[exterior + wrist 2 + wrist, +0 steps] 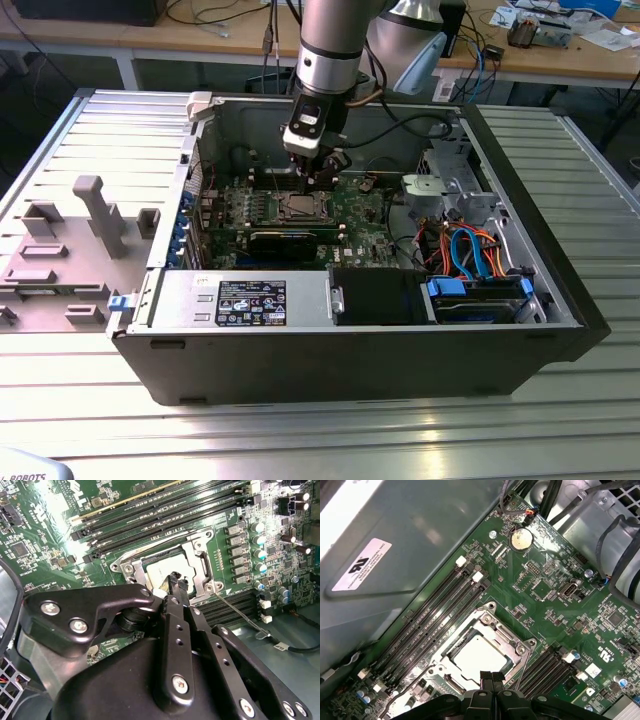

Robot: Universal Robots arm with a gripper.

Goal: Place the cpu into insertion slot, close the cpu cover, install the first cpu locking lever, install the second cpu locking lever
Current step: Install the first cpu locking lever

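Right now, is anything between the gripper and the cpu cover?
Nothing visible does. In the first wrist view the gripper, shut, hangs right at the edge of the cpu cover, which lies flat and frames the cpu.

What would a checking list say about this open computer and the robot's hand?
Surface: ribbed metal table carrying an open computer case.
Job's things: cpu sits in the insertion slot; cpu cover lies flat around it; a thin wire lever sticks out free beside the socket.
Clutter: grey fixture blocks on the exterior view's left.
Grippers: gripper shut, tips at the cpu's edge.
Cables: orange and blue cables inside the case, at the exterior view's right.
Surroundings: wooden benches behind.
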